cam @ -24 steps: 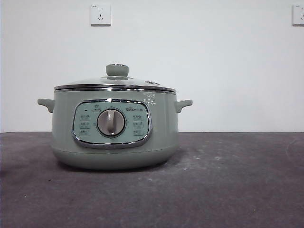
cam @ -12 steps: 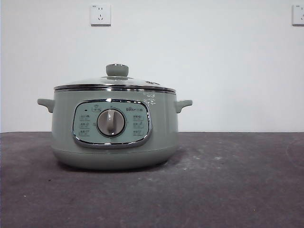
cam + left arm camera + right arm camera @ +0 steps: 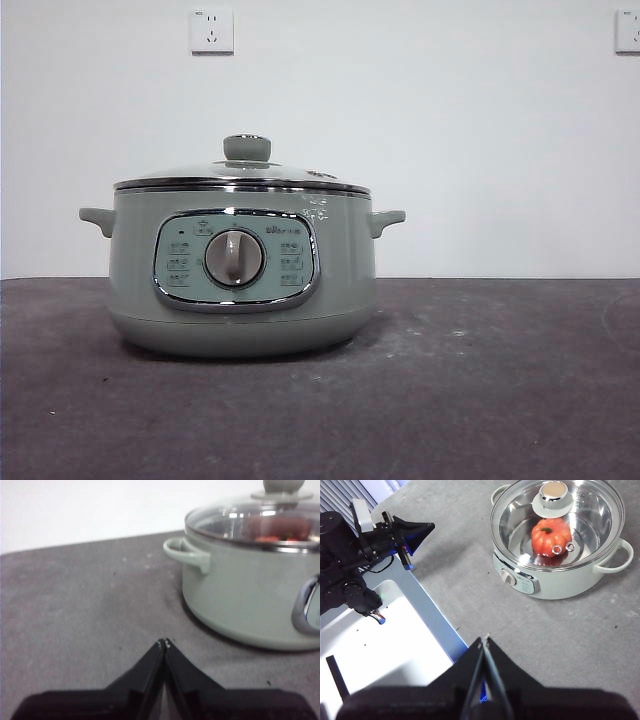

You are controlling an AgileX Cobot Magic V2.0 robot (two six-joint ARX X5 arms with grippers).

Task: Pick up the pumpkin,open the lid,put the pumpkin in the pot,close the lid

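The sage-green pot (image 3: 240,290) stands on the dark table left of centre, its dial panel facing the front camera. The lid (image 3: 240,178) sits closed on it, knob (image 3: 246,147) on top. In the right wrist view the orange-red pumpkin (image 3: 550,536) lies inside the pot (image 3: 560,582) under the glass lid (image 3: 558,522). In the left wrist view it shows as a red blur (image 3: 276,529) through the lid. My left gripper (image 3: 163,643) is shut and empty, low over the table beside the pot (image 3: 250,595). My right gripper (image 3: 483,641) is shut and empty, high above the table edge.
Two wall sockets (image 3: 211,30) are on the white back wall. The other arm (image 3: 367,535) sits at the table's edge in the right wrist view, beside a white surface (image 3: 380,645) off the table.
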